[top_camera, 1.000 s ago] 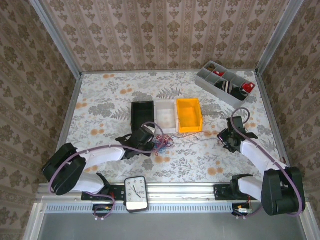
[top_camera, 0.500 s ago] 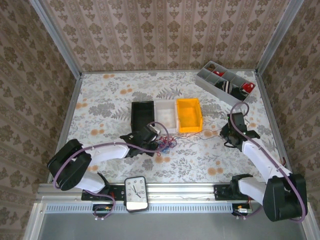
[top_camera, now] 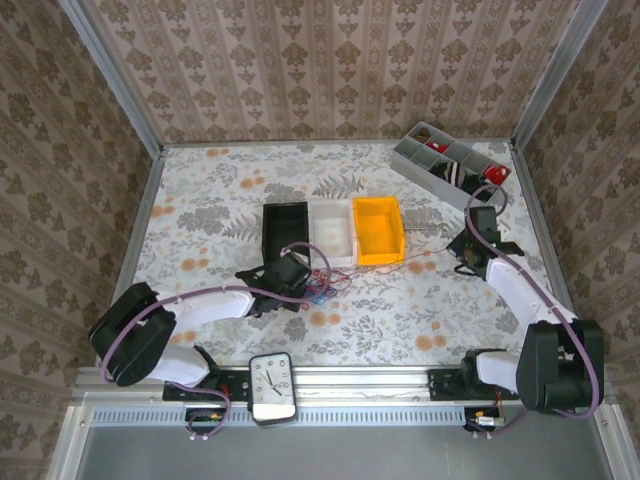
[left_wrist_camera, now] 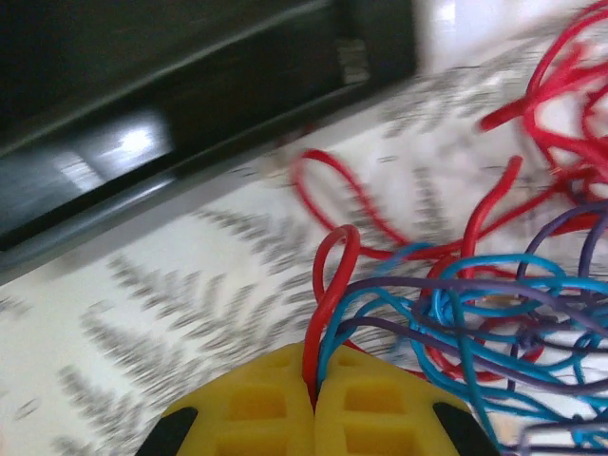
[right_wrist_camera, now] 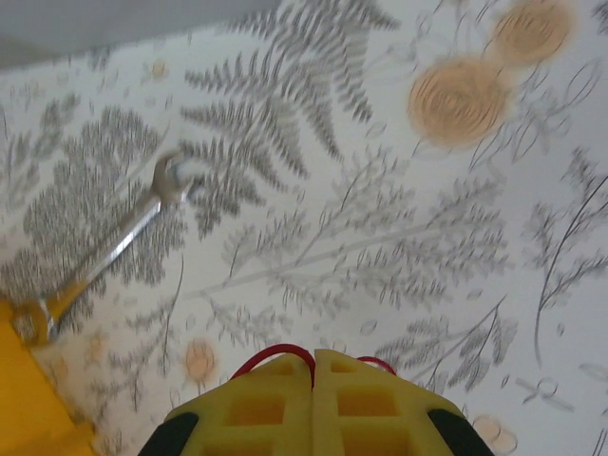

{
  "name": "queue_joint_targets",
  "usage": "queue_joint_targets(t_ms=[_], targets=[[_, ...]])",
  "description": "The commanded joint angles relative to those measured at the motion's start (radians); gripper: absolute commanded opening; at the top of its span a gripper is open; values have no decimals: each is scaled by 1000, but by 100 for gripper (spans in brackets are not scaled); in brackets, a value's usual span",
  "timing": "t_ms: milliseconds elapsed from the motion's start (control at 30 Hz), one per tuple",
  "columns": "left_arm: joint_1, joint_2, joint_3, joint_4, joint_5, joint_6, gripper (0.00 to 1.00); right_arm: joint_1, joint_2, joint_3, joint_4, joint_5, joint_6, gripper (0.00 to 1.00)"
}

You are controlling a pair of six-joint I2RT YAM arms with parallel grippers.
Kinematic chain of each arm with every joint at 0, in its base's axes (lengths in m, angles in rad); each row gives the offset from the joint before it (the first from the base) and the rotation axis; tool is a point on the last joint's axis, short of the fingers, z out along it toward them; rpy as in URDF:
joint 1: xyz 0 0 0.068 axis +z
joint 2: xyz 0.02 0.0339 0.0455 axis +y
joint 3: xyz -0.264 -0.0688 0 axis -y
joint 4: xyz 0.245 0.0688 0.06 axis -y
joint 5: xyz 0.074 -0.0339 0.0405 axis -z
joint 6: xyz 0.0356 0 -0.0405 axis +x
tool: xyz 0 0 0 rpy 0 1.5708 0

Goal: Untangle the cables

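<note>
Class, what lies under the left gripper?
The cables; the left gripper pinches a red strand in its shut jaws. From above it covers part of the clump.

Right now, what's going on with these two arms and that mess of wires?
Two robot arms are working on a tangle of thin wires lying on the table just in front of a white bin. The left gripper is shut on a red wire right at the clump, where red, blue and dark strands are knotted together. The right gripper is shut on a red strand off to the right, near a wrench. The wires are not yet separated.
</note>
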Motion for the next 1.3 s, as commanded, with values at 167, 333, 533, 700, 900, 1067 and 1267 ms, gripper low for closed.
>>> queue_joint_targets(t_ms=[167,333,533,700,900,1067,1267], targets=[[95,-162,-92,-157,-75,-167,0,-188,19,90,14,21,-20,0],[138,-235,-121,-161,-72,-226,0,-249,-2,98,29,-27,-19,0],[113,-210,-98,-111,-71,-165,0,-195,-67,79,108,-152,-21,0],[63,-159,-59,-4,-10,-96,0,-99,-140,156,68,-130,-84,0],[90,-89,-22,7,-9,-117,0,-24,-167,329,51,-217,-187,0],[116,-47,-17,38,17,-119,0,53,-125,482,32,-293,-259,0],[117,-11,13,34,15,-102,0,135,-47,591,13,-396,-308,0]])
